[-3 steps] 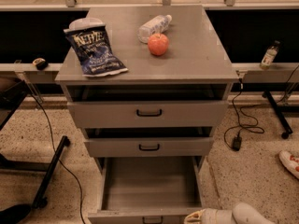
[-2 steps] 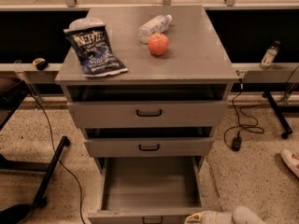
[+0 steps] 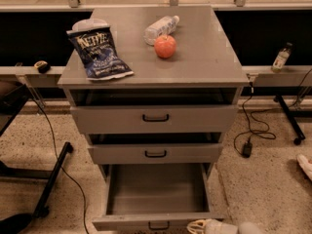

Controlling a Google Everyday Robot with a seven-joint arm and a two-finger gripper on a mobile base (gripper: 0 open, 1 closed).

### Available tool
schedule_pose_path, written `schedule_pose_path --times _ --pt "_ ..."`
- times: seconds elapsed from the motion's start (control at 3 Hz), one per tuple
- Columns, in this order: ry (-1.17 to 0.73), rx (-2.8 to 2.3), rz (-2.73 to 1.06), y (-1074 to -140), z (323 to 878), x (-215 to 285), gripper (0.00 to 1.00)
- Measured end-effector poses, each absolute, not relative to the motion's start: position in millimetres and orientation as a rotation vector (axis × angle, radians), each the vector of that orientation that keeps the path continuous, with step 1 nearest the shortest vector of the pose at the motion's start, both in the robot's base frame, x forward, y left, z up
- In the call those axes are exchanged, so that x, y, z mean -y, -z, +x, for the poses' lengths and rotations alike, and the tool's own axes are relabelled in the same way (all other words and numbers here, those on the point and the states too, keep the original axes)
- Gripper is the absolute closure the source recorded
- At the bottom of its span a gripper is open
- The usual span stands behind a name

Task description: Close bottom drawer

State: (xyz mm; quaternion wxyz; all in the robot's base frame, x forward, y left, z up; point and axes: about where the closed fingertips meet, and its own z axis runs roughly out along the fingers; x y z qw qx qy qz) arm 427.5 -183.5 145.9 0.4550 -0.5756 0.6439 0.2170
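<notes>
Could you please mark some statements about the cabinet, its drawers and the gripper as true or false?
1. The bottom drawer, a deep plain grey metal box with a small black handle, is pulled far out. True.
2. Something lies inside that drawer. False: nothing shows inside it.
3. The robot's pale gripper is at the view's bottom edge, by the drawer front's right end. True.
4. The blue crisp bag lies on the floor. False: it lies on the grey cabinet top, left of the round red fruit.

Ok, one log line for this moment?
bottom drawer: pulled out, empty | gripper: low, just right of the drawer's handle | contact: unclear
</notes>
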Motion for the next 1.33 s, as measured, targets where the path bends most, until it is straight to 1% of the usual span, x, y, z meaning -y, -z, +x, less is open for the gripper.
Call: schedule_pose_path --times 0.33,1.0,1.33 --pt "-0.493 -1.543 -1.394 -142 446 172 1.0" --pt "-0.42 -1.469 -1.35 -151 501 148 1.0" --pt "-0.426 -1.461 -1.332 -149 533 133 1.0"
